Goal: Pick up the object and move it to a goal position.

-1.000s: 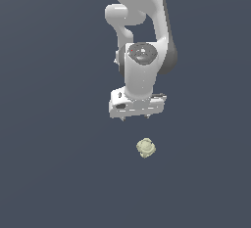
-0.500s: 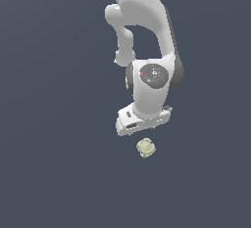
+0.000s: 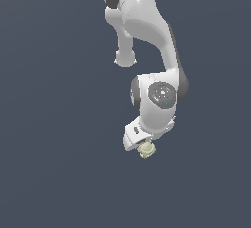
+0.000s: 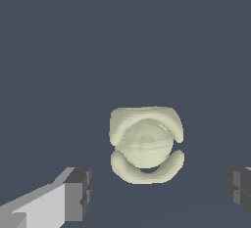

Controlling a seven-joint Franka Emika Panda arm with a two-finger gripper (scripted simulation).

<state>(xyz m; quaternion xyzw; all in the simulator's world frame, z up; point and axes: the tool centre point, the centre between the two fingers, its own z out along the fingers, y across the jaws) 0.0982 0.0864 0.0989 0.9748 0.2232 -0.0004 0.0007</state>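
The object (image 3: 146, 149) is a small pale yellowish-beige lumpy thing with a ring-like face, lying on the dark grey floor. In the exterior view my white gripper (image 3: 139, 141) is low over it and hides its upper edge. In the wrist view the object (image 4: 146, 144) lies between my two dark fingertips (image 4: 78, 193), which stand wide apart on either side without touching it. The gripper (image 4: 159, 190) is open and empty.
The white arm (image 3: 147, 36) reaches down from the top of the exterior view. The floor (image 3: 59, 124) is a plain dark grey surface with nothing else on it.
The arm has swung down and toward the exterior view's right, bringing the gripper from above the object to right over it. The object has not moved.
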